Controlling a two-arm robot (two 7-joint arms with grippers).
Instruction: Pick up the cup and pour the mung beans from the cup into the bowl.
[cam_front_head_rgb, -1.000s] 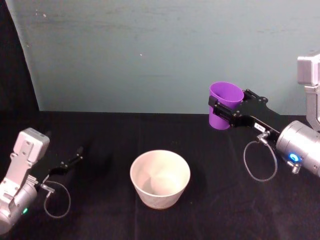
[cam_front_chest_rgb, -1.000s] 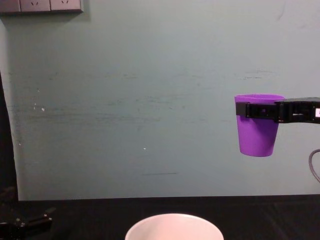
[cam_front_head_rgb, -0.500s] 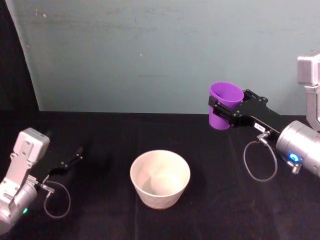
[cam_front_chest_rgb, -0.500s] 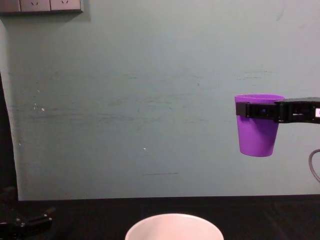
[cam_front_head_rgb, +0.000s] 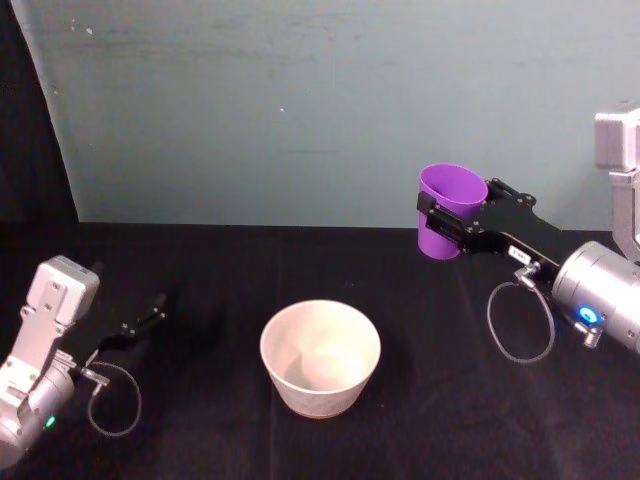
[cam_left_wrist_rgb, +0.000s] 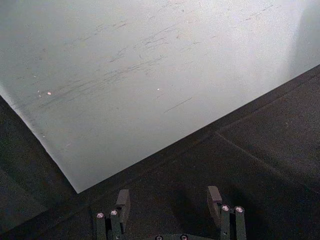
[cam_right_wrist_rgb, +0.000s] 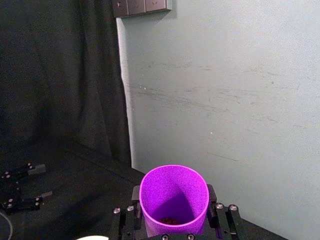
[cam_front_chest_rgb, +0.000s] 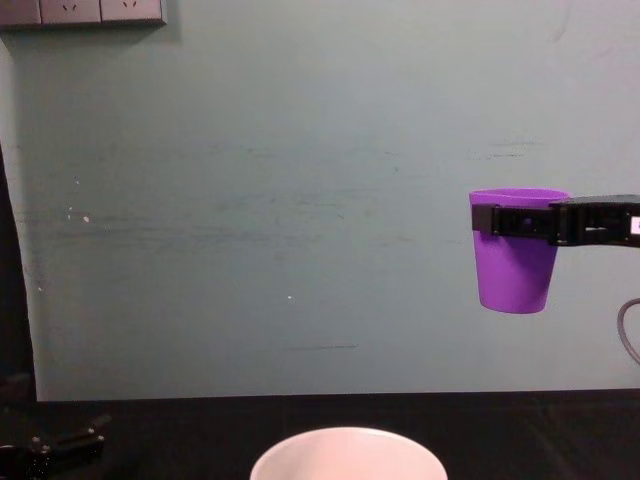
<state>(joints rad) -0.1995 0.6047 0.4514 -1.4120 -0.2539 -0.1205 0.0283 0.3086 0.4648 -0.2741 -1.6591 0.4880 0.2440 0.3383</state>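
You have the right gripper (cam_front_head_rgb: 441, 222) closed on the purple cup (cam_front_head_rgb: 452, 200). Its black fingers clamp the wall just under the rim from either side, so the cup hangs level and upright, well above the black tablecloth (cam_front_head_rgb: 450, 400). That level hold looks deliberate: in the right wrist view a small dark cluster sits at the bottom of the cup, which I take to be the mung beans (cam_right_wrist_rgb: 170, 220), and nothing can spill while the mouth faces up. The side grip also suits you, since a roll of the wrist should tip the lip down. The pale bowl (cam_front_head_rgb: 320, 355) stands on the cloth near the middle of the head view, and the cup is at about two o'clock from it, well apart and not yet over its mouth. The chest view agrees: the cup is high, with the bowl's rim low at six o'clock. I judge the lift done and the carry in hand; bring the cup toward eight o'clock before you tilt, or the beans will land on the cloth. Your left gripper (cam_front_head_rgb: 150, 312) is parked low at nine o'clock from the bowl, fingers spread wide and empty.
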